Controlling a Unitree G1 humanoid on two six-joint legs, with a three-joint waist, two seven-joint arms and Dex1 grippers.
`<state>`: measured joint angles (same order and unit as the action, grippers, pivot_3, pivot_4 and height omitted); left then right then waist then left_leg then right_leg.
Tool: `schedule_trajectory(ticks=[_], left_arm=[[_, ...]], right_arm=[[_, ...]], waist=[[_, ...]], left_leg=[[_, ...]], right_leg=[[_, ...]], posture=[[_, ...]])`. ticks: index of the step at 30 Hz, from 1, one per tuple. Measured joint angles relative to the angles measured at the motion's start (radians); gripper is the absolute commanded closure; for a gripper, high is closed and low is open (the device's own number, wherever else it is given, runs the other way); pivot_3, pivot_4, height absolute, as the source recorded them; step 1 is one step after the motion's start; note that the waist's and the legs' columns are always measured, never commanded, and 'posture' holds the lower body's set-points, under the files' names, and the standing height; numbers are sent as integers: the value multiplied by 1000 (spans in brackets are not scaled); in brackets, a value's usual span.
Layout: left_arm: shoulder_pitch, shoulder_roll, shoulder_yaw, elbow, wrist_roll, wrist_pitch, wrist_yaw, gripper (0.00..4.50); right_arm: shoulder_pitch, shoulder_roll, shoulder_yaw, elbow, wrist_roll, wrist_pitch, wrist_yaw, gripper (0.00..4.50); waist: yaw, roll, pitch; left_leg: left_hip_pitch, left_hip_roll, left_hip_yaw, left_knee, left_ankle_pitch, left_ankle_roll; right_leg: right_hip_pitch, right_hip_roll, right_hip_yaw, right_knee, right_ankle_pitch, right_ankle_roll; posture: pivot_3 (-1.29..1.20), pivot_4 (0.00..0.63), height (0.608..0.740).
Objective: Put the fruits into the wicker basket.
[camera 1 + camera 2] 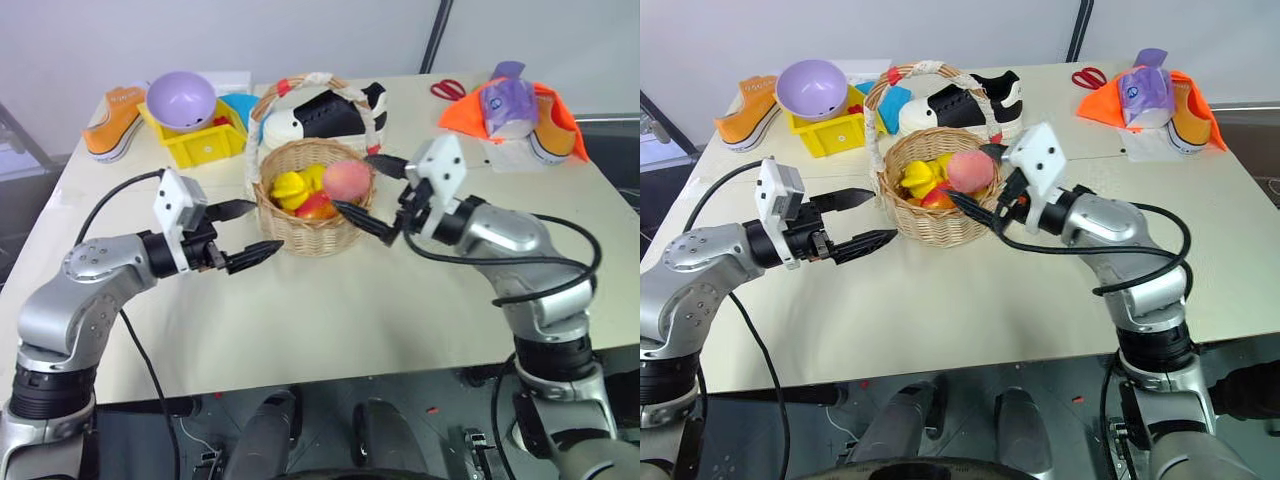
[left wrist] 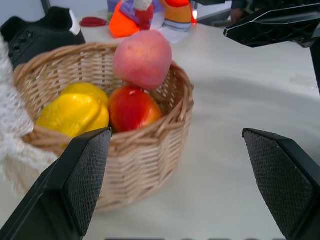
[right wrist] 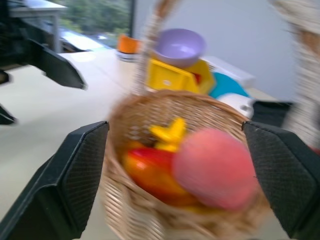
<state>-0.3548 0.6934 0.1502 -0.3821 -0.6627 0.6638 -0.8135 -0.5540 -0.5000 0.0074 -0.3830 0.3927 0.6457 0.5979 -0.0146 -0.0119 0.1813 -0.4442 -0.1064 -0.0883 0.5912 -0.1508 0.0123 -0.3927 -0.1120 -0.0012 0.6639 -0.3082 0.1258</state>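
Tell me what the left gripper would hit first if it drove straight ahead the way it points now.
Most likely the wicker basket: the open left gripper points at its near side wall, a short gap away. Depth is hard to judge, so it might only graze the wall.

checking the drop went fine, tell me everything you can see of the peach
The round pinkish-red toy peach has a matte, softly mottled skin, paler in patches, and looks whole. It sits highest in the round light-tan woven wicker basket, on the side nearer the right end effector, resting on the red-orange mango and against the basket's inner wall. Yellow fruits lie beside it. Neither end effector touches it; the right one's fingers stand open around the basket's rim.
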Motion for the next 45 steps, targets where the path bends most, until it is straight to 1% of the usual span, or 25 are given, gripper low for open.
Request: schedule_trajectory(ticks=[2, 4, 8, 9, 11, 12, 13, 14, 15, 17, 18, 22, 25, 27, 30, 32, 35, 37, 40, 41, 42, 45], left_arm=[[-13, -4, 0, 6, 0, -5, 1, 0], [-17, -14, -4, 14, 0, -14, 1, 0], [-26, -27, -16, 20, 0, -17, 6, 0], [-27, -28, -17, 20, 0, -17, 8, 0], [-27, -29, -18, 20, 0, -18, 10, 0], [-27, -29, -18, 20, 0, -18, 11, 0], [-26, -29, -17, 18, 0, -18, 12, 0], [-23, -29, -17, 16, 0, -18, 13, 0], [-20, -29, -17, 14, 0, -18, 15, 0], [-12, -29, -17, 10, -1, -18, 18, 0], [-9, -30, -17, 7, -1, -18, 19, 0], [-6, -37, -18, 0, -2, -18, 24, 0], [-10, -49, -22, -1, -1, -18, 25, 0], [-14, -53, -25, -1, -1, -18, 24, 0], [-16, -62, -31, 0, -1, -18, 20, 0], [-17, -67, -40, 1, 0, -20, 18, 0], [-26, -76, -59, 12, 3, -23, 11, 0], [-40, -86, -66, 22, 6, -24, 9, 0], [-52, -90, -75, 27, 9, -27, 8, 0], [-52, -91, -80, 28, 11, -27, 8, 0], [-52, -94, -81, 28, 12, -27, 8, 0], [-52, -95, -86, 29, 14, -27, 7, 0]], right_arm=[[-21, 10, 0, 67, -34, -8, -38, 65], [-69, 39, 0, 184, -77, -26, -94, 65], [-175, 123, -2, 389, -114, -100, -140, 65], [-188, 137, -2, 415, -115, -116, -141, 294], [-212, 167, -11, 471, -111, -136, -142, 832], [-219, 177, -20, 490, -103, -139, -142, 1303], [-223, 181, -27, 504, -97, -141, -141, 1896], [-225, 183, -31, 508, -93, -141, -141, 2340], [-226, 186, -39, 508, -92, -141, -141, 2982], [-228, 187, -53, 508, -90, -140, -143, 4014], [-227, 186, -56, 511, -94, -138, -149, 4433], [-225, 197, -78, 504, -84, -132, -172, 4463], [-203, 179, -114, 450, -82, -130, -202, 4463], [-182, 136, -153, 402, -82, -128, -224, 4463], [-137, 27, -252, 354, -86, -118, -261, 4463], [-103, -47, -318, 348, -98, -111, -280, 4463], [-45, -131, -373, 369, -127, -114, -296, 4463], [-15, -158, -403, 413, -148, -125, -311, 4463], [18, -160, -443, 479, -153, -139, -330, 4463], [28, -160, -454, 489, -152, -148, -332, 3410], [35, -160, -461, 491, -151, -154, -333, 2993], [41, -163, -481, 489, -151, -166, -337, 1430]], waist=[[0, 0, 0], [0, 0, 0], [0, 0, 0], [0, 0, 0], [1, 0, 0], [2, 0, 0], [3, 0, 0], [3, 0, 0], [2, 0, 0], [1, 0, 0], [1, 0, 0], [1, 1, 1], [5, 1, 1], [9, 1, 1], [22, 1, 1], [27, 1, 1], [25, 1, 1], [19, 2, 1], [9, 3, 1], [5, 4, 2], [2, 4, 2], [0, 5, 2]], left_leg=[[0, 0, 0, 0, 0, 0], [0, 0, 0, 0, 0, 0], [0, 0, 1, -1, 1, 0], [0, 0, 1, -1, 1, -1], [0, 0, 0, -1, 1, -1], [0, 0, 0, -1, 1, -1], [0, -1, 0, -1, 1, -1], [0, -1, 0, -1, 1, -1], [0, -1, 1, -1, 1, -1], [0, -1, 0, -1, 1, -1], [0, 0, 0, -1, 1, -1], [0, 0, 1, -1, 1, -1], [-1, 0, 0, -1, 1, -1], [-1, -1, 0, -1, 1, -1], [-1, -2, 1, -1, 1, -1], [-1, -1, 1, -1, 1, 0], [-1, -1, 2, -1, 1, 0], [-1, 0, 3, -1, 1, 0], [-1, 0, 3, -1, 1, 0], [-1, 0, 3, -1, 1, 0], [-1, 0, 3, -1, 1, 0], [-1, 0, 3, -1, 1, 0]], right_leg=[[0, 0, 0, 0, 0, 0], [0, 0, 0, 0, 0, 0], [1, 1, 0, 0, 0, 0], [1, 1, 0, 0, 0, 0], [1, 1, 0, 0, 0, 0], [0, 1, 0, 0, 0, 0], [0, 1, 0, 0, 0, 0], [0, 1, 0, 0, 0, 0], [0, 1, 0, 0, 0, 0], [0, 1, 0, 0, 0, 0], [0, 1, 0, 0, 0, 0], [-1, 1, 0, 0, 0, 0], [-1, 1, 0, 0, 0, 0], [-1, 0, 0, 0, 0, 0], [0, 0, 0, -1, 0, 0], [1, 0, 0, -1, 0, 0], [3, 0, 1, -1, 0, 0], [3, 0, 1, -1, 0, 0], [3, 0, 1, 0, 0, 0], [3, 0, 1, 0, 0, 0], [3, 0, 1, 0, 0, 0], [3, 0, 1, 0, 0, 0]], posture=[[0, 150, 740], [0, 150, 740], [0, 150, 740], [0, 150, 740], [0, 150, 740], [0, 150, 740], [0, 150, 740], [0, 150, 740], [0, 150, 740], [0, 150, 740], [0, 150, 740], [0, 150, 740], [0, 150, 740], [0, 150, 740], [0, 150, 740], [0, 150, 740], [0, 150, 740], [0, 150, 740], [0, 150, 740], [0, 150, 740], [0, 150, 740], [0, 150, 740]])
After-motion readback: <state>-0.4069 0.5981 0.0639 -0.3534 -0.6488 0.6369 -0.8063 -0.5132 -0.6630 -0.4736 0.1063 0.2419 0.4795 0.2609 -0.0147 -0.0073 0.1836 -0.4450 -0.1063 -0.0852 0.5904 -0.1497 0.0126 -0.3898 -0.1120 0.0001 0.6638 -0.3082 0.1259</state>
